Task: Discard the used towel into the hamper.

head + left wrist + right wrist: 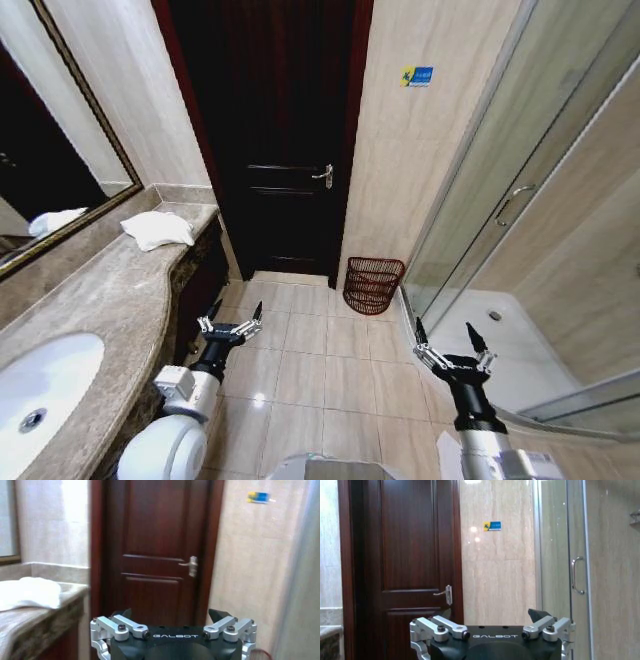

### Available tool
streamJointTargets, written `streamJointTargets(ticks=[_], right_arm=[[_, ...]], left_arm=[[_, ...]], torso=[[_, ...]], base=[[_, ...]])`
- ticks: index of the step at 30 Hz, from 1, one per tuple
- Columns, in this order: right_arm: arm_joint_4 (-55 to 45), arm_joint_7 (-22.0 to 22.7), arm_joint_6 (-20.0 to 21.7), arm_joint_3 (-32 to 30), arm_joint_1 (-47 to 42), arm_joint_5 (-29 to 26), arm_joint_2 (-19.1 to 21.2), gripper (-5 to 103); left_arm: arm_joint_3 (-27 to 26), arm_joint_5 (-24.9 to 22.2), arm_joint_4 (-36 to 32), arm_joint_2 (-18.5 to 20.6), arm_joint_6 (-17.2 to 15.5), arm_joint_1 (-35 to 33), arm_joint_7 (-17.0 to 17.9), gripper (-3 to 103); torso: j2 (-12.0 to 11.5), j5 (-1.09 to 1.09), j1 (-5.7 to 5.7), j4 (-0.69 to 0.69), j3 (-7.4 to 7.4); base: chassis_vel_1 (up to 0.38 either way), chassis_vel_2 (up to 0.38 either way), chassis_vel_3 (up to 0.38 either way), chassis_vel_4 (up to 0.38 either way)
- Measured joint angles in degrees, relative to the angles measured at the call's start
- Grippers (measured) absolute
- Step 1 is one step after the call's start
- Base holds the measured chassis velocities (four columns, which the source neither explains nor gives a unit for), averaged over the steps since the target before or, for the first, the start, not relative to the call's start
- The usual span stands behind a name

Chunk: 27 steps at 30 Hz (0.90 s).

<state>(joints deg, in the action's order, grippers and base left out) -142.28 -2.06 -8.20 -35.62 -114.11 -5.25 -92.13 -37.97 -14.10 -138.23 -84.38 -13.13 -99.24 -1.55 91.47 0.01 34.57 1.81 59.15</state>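
At 11 o'clock, far end of the mottled stone counter (110, 290): one white towel (157, 229), soft, crumpled heap. One hamper (373, 284) at 1 o'clock on pale floor tiles, round, reddish-brown wicker, ribbed see-through sides, beside the dark wood door (270, 130). Left gripper (233, 320) low beside the counter, fingers spread wide, empty. Right gripper (452, 346) at 4 o'clock, likewise wide, empty. One oval white basin (40, 385).

Left gripper (170, 617) (spread), towel (30, 592), door (155, 547)
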Motion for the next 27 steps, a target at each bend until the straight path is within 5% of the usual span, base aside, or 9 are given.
streamJointTargets(ticks=[3, 9, 14, 18, 21, 27], right_arm=[[-0.1, 0.0, 6.8, -1.5, 6.0, 0.9, 0.0, 100], [-0.5, 0.1, 16.4, -3.7, 14.6, 2.3, 0.0, 100], [-0.5, 0.1, 16.9, -3.8, 15.0, 2.4, 0.0, 100], [-0.5, 0.1, 16.8, -3.8, 15.3, 2.5, 0.0, 100], [0.7, -0.7, 9.9, -2.7, 18.5, 4.0, 0.0, 100], [1.2, -2.8, 7.7, -2.5, 17.5, 5.5, 0.0, 100]], left_arm=[[-0.6, -2.5, 2.9, 0.5, 3.3, 2.9, 5.0, 100], [1.0, 0.5, 1.3, -2.4, 5.9, 3.4, 5.2, 100], [2.4, 0.5, -0.2, -3.3, 5.8, 2.7, 4.8, 100], [3.0, 1.8, -0.3, -3.5, 9.3, 2.2, 1.9, 100], [3.0, 4.2, 0.5, -3.1, 14.6, 1.9, -1.3, 100], [1.4, 4.1, 2.1, -0.4, 16.3, 1.4, -2.8, 100]], torso=[[0.0, -0.01, 0.02, -0.02, 0.01], [0.0, 0.00, 0.02, 0.00, 0.01], [0.0, 0.00, 0.02, -0.02, 0.01], [0.0, 0.00, 0.01, -0.02, 0.00], [0.0, 0.00, 0.01, -0.01, 0.00], [0.0, -0.01, 0.02, -0.01, 0.00]], base=[[0.000, 0.000, 0.000, 0.000], [0.000, 0.000, 0.000, 0.000], [0.000, 0.000, 0.000, 0.000], [0.000, 0.000, 0.000, 0.000], [0.000, 0.000, 0.000, 0.000], [0.000, 0.000, 0.000, 0.000]])
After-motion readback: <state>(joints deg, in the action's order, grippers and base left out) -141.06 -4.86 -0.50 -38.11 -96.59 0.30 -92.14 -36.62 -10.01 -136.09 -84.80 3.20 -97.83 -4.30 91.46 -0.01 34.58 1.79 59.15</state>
